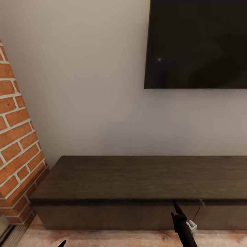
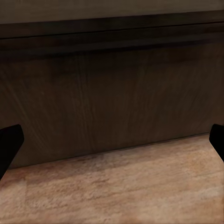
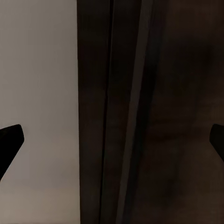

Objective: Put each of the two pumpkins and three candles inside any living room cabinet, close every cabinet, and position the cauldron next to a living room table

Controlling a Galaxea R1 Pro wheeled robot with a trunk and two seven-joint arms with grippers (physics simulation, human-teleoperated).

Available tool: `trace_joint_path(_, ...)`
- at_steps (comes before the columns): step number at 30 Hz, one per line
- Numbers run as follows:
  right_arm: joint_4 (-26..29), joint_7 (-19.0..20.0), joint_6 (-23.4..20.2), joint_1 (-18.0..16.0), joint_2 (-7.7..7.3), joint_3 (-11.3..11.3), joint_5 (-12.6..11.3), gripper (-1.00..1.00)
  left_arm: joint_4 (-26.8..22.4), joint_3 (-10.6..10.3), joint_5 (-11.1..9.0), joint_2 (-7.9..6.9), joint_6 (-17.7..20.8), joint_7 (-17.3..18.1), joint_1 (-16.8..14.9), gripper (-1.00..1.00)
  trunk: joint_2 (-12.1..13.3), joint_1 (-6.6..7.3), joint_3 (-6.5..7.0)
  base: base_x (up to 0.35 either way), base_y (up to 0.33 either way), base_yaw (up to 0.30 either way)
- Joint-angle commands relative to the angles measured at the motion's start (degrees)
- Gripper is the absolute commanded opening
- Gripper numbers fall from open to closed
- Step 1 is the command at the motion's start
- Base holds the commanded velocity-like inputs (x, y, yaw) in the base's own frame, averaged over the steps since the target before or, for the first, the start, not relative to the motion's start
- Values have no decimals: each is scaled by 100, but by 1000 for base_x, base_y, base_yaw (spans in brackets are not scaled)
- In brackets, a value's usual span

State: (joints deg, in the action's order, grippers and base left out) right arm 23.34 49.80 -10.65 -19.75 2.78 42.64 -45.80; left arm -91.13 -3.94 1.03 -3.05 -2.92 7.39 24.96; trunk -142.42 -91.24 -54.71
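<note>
Looking down from the head cam, I had the right gripper farther from me, fingertips raised right up under the front lip of the cabinet, roughly where a seam splits two drawer fronts. Its fingers were spread wide, nothing between them. The left gripper was also wide open and empty, hanging low near the wood floor and pointed at the cabinet's plain front panel.

My read on the cabinet: stiff, heavy, flat fronts with no handles, so nothing to pinch. I figured the only real purchase was hooking a fingertip behind the top edge of a drawer front, under the overhang, and pulling straight back. Smooth wood, so slipping off seemed likely.

The right wrist cam gave me the edge-on look at that overhang and gap against the pale wall, which the head cam flattened into a dark line. The head cam gave the layout instead: brick fireplace on the left, the wall behind, and a dark TV mounted above. No pumpkins, candles or cauldron in sight from where I sat.
</note>
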Motion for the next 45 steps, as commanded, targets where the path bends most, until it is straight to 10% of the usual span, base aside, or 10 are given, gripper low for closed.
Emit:
trace_joint_path(1, 3, 13, -60, -2, 3, 17, -43, 100, -1, -1, 11, -3, -16, 8, 0, 100, -2, 1, -4, 1, 0, 0)
trace_joint_path(45, 0, 13, -68, -3, 4, 21, -40, 100, -1, -2, 11, -3, -17, 8, 8, 100, -86, -51, -107, 16, 0, 0)
